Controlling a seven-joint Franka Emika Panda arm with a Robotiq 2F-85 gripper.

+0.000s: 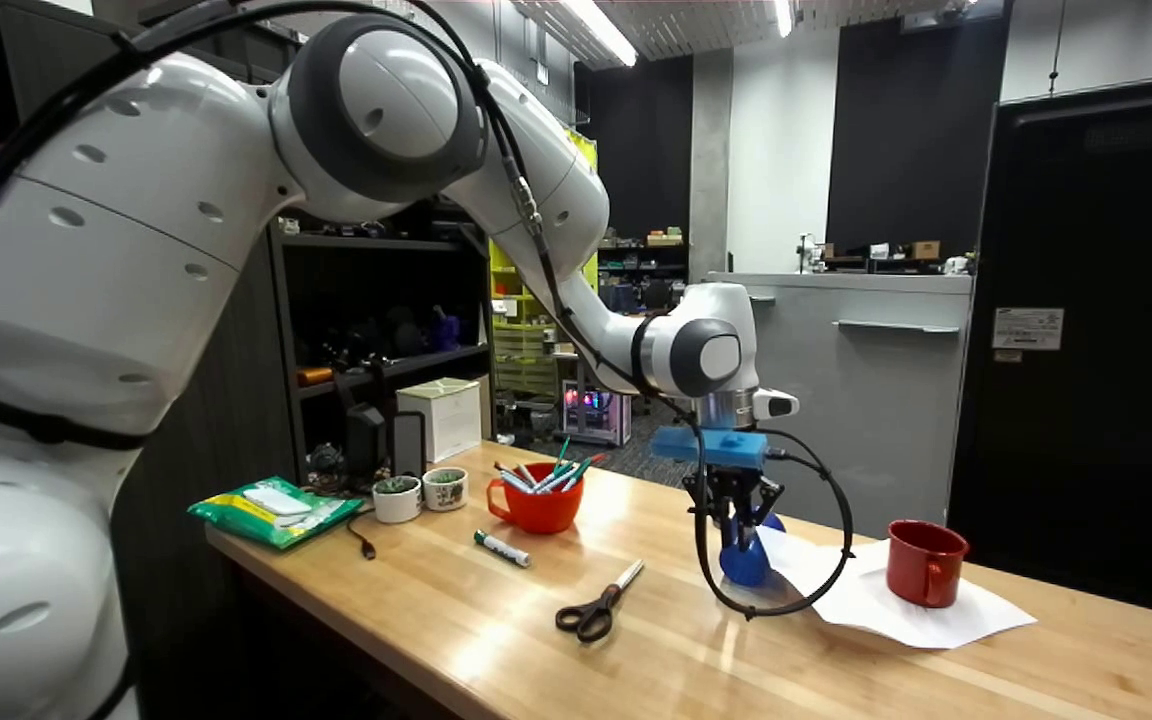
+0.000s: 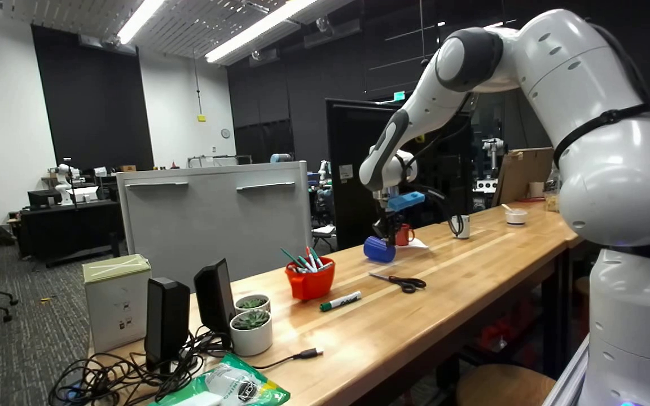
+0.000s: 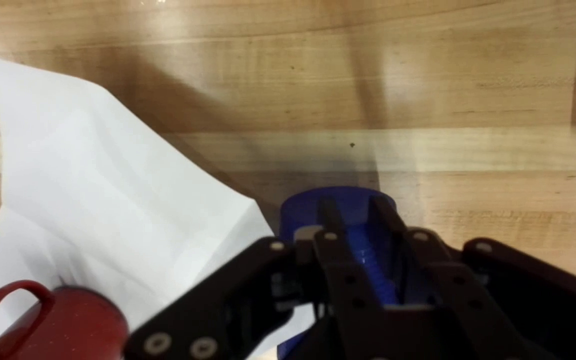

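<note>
Wrist view: jaws a narrow gap apart over the cup (image 3: 354,209), which lies on its side on the worktop (image 3: 468,90); whether they grip it cannot be told. Shallow contact on its curved wall might let it roll.

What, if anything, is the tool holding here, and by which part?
Cannot be told: the tool is right at the blue cup-like object, but whether it grips it, and where, isn't clear.
</note>
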